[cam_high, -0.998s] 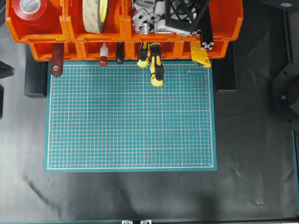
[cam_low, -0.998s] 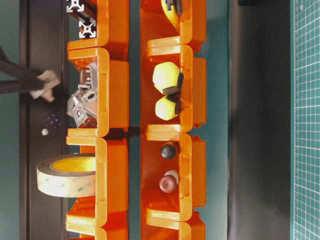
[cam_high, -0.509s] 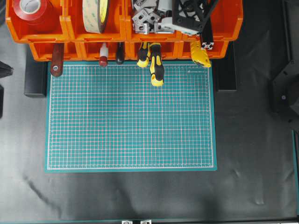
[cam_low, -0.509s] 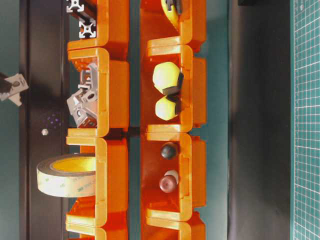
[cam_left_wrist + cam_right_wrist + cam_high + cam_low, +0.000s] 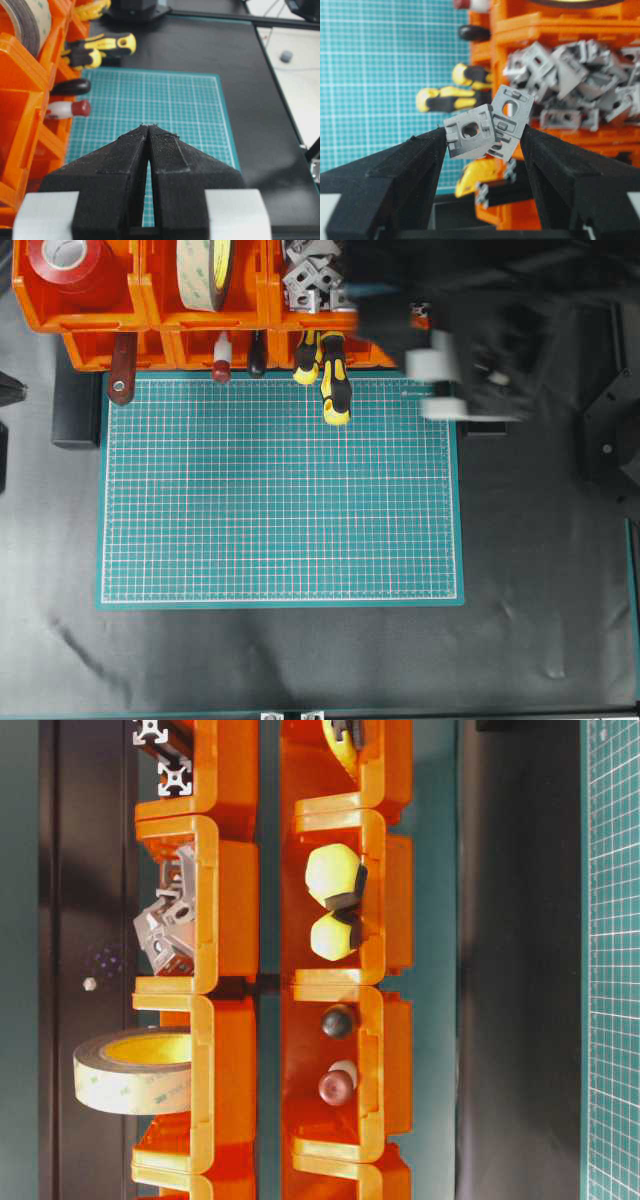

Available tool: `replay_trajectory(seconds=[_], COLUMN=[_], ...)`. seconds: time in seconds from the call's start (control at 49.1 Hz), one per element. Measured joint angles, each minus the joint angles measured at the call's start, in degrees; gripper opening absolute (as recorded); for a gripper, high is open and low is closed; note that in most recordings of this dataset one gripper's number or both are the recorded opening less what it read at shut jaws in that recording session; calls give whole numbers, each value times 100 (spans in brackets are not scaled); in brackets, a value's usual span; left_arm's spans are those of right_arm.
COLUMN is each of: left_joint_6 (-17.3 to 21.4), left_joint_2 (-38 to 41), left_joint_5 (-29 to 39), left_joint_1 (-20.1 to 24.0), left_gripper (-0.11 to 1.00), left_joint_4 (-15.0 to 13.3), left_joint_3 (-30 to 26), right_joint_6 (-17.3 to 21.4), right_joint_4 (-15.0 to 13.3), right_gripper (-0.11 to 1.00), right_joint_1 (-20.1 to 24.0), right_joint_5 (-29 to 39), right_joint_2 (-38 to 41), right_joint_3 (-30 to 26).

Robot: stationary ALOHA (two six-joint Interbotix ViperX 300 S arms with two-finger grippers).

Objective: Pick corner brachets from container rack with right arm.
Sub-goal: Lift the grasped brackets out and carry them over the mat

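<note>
The orange container rack [image 5: 90,310] stands along the far edge of the green mat. Its third upper bin holds a pile of silver corner brackets [image 5: 310,270], which also shows in the table-level view [image 5: 165,925] and the right wrist view [image 5: 580,85]. My right gripper [image 5: 482,132] is shut on two corner brackets [image 5: 470,131], pinched side by side between the pads, clear of the bin. In the overhead view the right gripper [image 5: 380,325] is a dark blur in front of the rack's right end. My left gripper [image 5: 149,126] is shut and empty, raised beside the mat.
The green cutting mat [image 5: 280,490] lies mid-table. Yellow-black screwdriver handles [image 5: 333,385], a red-tipped tool [image 5: 221,368] and a brown handle [image 5: 122,365] stick out of the lower bins. Tape rolls [image 5: 205,270] sit in the upper bins, and black slotted bars [image 5: 165,760] in the end bin.
My right gripper has lifted out of the bracket bin with the brackets, left the table-level view, and swung fast toward the front right.
</note>
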Motion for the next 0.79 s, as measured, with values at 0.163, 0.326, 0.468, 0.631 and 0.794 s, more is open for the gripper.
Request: replay_trajectory(seconds=[0.163, 0.326, 0.468, 0.631, 0.794], left_joint_6=[0, 0, 9, 0, 9], left_joint_2=[-35, -167, -255, -290, -290], left_joint_5=[-9, -62, -62, -70, -97], left_joint_1=[0, 0, 0, 0, -44], left_gripper=[0, 0, 0, 0, 0], left_joint_4=[9, 0, 9, 0, 9], left_joint_3=[0, -62, -123, -141, -141], right_joint_6=[475, 958, 1310, 1494, 1494], right_joint_4=[0, 0, 0, 0, -9], right_gripper=[50, 50, 50, 50, 50], right_joint_1=[501, 905, 1116, 1187, 1178], right_joint_5=[-448, -1380, -2382, -3103, -3419], right_joint_2=[-422, -721, -861, -791, -448], right_joint_3=[1037, 2180, 2979, 3533, 3735])
